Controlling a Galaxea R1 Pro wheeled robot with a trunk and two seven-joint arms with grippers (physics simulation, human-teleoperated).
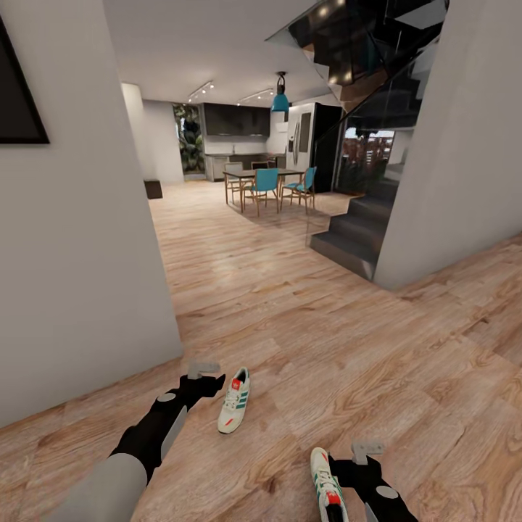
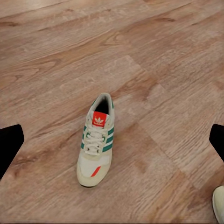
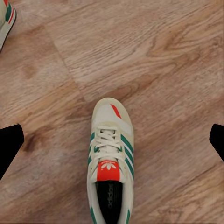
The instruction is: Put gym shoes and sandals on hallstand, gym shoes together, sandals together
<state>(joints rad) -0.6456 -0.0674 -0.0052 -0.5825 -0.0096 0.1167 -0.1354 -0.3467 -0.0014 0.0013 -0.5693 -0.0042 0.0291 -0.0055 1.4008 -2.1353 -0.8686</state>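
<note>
Two cream-white gym shoes with green stripes lie apart on the wood corridor floor (image 1: pixel 304 319). One gym shoe (image 1: pixel 235 401) lies just right of my left gripper (image 1: pixel 204 376). In the left wrist view this shoe (image 2: pixel 96 140) sits on the floor below the open left gripper (image 2: pixel 113 142), with its dark fingertips (image 2: pixel 9 144) far apart at the frame edges. The other gym shoe (image 1: pixel 328 484) lies just left of my right gripper (image 1: pixel 366 455). The right wrist view shows it (image 3: pixel 110 163) beneath the open right gripper (image 3: pixel 112 142). The sandals and the hallstand are out of view.
A white wall (image 1: pixel 87 239) stands close on the left and a wall pillar (image 1: pixel 464 145) on the right. Dark stairs (image 1: pixel 359 225) rise beside the pillar. Far ahead is a dining table with teal chairs (image 1: pixel 267 185). Wood floor stretches ahead and to the right.
</note>
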